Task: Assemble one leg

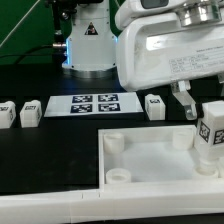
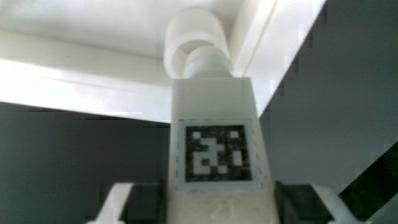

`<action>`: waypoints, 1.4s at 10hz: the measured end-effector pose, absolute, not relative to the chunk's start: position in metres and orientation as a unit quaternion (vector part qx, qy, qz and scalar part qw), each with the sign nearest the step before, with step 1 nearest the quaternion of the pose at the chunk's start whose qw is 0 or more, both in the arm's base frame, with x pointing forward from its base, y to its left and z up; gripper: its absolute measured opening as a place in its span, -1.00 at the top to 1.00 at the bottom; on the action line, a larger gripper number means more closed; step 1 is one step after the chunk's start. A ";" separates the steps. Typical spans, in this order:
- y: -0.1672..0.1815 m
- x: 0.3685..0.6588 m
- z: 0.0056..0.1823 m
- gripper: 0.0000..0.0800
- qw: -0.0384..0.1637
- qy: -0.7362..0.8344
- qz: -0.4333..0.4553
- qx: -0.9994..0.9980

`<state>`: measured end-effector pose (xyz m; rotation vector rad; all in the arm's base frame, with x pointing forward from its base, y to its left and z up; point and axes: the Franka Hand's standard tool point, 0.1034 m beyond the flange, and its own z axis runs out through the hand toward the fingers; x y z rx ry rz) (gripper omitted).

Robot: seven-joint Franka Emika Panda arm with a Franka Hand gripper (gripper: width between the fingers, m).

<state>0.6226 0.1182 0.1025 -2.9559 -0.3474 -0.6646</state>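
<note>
White cuboid leg (image 2: 214,110), square black-and-white tag (image 2: 217,152) on facing side, gripped upright by claw (image 2: 210,205); far end at round corner socket (image 2: 199,40) of panel (image 1: 150,165), seating not discernible.

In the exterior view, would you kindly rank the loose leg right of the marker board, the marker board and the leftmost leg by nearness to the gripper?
1. Loose leg, just beyond the marker board toward the exterior view's right, closest to the gripper.
2. Marker board, mid-table.
3. Leftmost leg, at the exterior view's left edge.
</note>
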 end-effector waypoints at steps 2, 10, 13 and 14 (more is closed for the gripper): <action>0.116 0.622 0.098 0.27 0.046 -0.112 -0.216 -0.969; 0.116 0.625 0.087 0.27 0.045 -0.108 -0.249 -0.961; 0.116 0.625 0.087 0.27 0.045 -0.108 -0.249 -0.961; 0.116 0.625 0.087 -0.29 0.045 -0.108 -0.249 -0.961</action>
